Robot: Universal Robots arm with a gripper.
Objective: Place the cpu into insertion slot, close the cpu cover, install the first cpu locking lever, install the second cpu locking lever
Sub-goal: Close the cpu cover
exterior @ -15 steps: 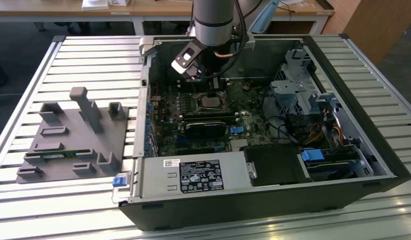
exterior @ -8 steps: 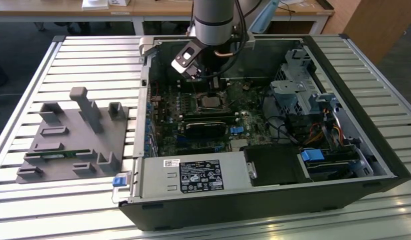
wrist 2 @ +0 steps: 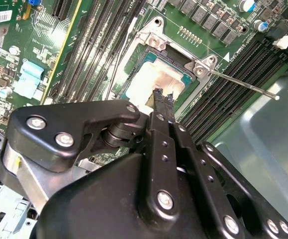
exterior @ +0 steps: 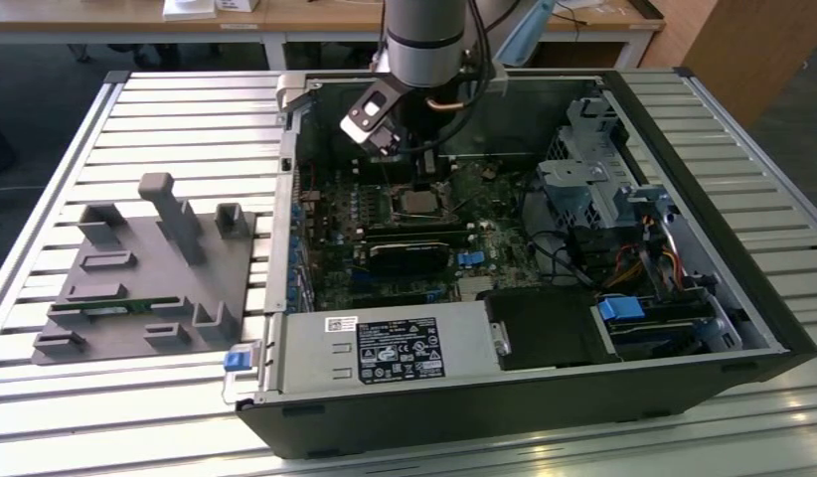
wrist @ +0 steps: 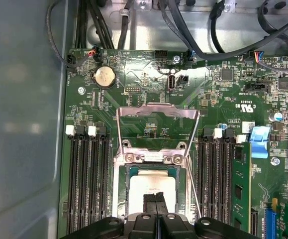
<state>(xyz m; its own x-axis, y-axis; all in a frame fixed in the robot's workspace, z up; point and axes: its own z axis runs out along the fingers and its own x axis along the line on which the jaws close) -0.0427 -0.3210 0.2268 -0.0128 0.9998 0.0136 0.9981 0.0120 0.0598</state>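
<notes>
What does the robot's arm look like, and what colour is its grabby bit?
The arm is a round silvery-grey tube with a black band around it. Its gripper is black, built from chunky links with rounded ends and dotted with shiny silver screws. The two jaws are thin, flat black bars.

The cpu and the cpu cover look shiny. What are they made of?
The top of the cpu looks like metal: pale silver-grey with a soft, dull sheen. The cpu cover looks like thin sheet metal, perhaps steel: bright and silvery, with bent edges and a cut-out window. The pictures don't show which metals they are.
</notes>
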